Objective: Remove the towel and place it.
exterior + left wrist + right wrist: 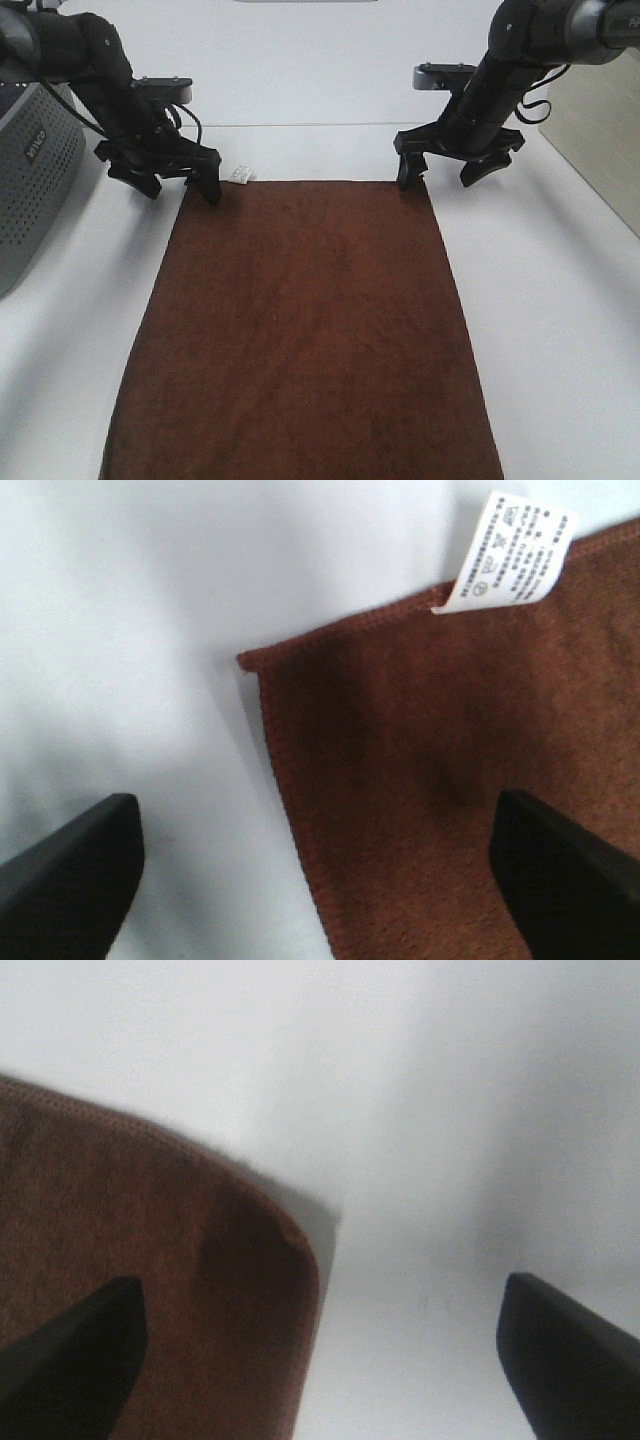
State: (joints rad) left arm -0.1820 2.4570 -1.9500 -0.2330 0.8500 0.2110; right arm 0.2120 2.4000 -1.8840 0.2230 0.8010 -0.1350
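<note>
White tabletop [560, 300] (grey perforated box [30, 170] at left)

White tag [507, 554] on the towel [420, 780] has laundry symbols and tiny print, too small to read. Grey box [30, 170] logo's blurry too.

Items shown: one towel [300, 330] with one tag [240, 173]; two grippers, namely left gripper [181, 190] and right gripper [438, 180]; one grey box [30, 170]; one table [560, 300].
</note>
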